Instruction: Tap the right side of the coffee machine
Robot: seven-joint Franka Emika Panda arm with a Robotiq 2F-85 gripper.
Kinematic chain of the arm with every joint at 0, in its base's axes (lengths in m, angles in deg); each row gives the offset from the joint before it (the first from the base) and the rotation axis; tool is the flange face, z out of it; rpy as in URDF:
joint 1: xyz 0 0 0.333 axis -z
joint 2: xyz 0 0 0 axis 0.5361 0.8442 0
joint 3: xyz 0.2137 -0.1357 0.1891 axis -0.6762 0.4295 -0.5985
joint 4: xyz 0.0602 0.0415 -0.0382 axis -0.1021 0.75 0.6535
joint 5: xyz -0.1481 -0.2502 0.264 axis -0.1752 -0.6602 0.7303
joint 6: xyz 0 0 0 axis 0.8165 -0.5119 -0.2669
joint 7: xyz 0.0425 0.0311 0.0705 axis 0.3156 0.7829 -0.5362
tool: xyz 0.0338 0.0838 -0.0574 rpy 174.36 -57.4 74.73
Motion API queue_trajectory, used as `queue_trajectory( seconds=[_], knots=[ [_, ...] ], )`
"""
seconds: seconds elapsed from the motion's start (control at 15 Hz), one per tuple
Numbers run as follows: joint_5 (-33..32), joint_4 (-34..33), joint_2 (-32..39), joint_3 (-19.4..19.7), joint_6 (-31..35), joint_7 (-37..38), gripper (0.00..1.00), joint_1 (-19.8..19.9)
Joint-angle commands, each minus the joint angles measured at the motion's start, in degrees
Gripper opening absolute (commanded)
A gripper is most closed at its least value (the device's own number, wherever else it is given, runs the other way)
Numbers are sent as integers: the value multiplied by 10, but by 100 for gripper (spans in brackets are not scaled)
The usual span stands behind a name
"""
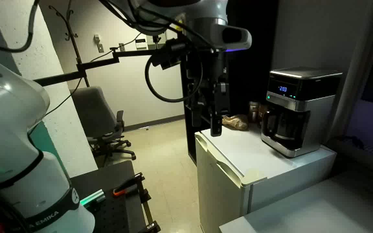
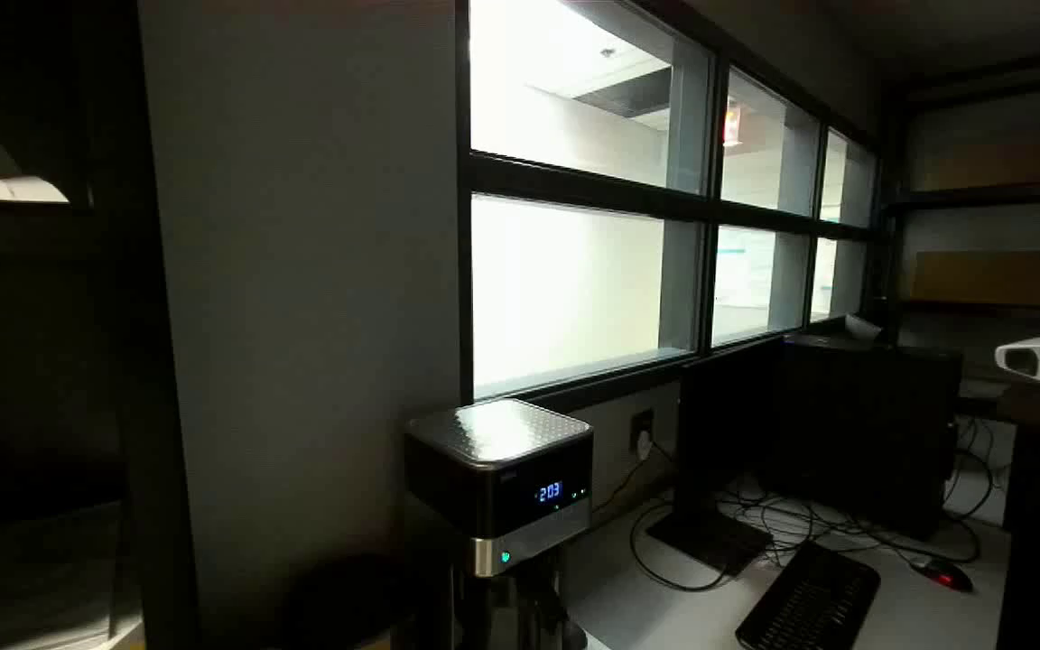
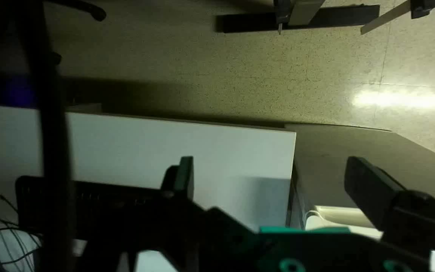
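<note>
My gripper point(image 3: 271, 172) hung empty, jaws apart; presumably a tap needed no grasp. Coffee machine point(image 1: 303, 106) stood mid-right in an exterior view, atop the white cabinet point(image 1: 238, 149), likely for reach.

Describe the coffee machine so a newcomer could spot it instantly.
Find the white cabinet in an exterior view. On its top stands the boxy silver-and-black coffee machine with a dark carafe. Unlike the crumpled brown bag nearby, it shows glowing blue digits.
</note>
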Motion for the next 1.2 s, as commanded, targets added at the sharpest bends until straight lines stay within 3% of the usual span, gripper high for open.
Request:
queue_trajectory(
  seconds=[0.0, 0.8, 1.13],
  knots=[
    [-3, -1, 0, 8, -2, 3, 100, -9],
    [-3, -1, 0, 8, -2, 3, 100, -9],
    [-20, -21, 31, 7, 35, -4, 100, -9]
  ],
)
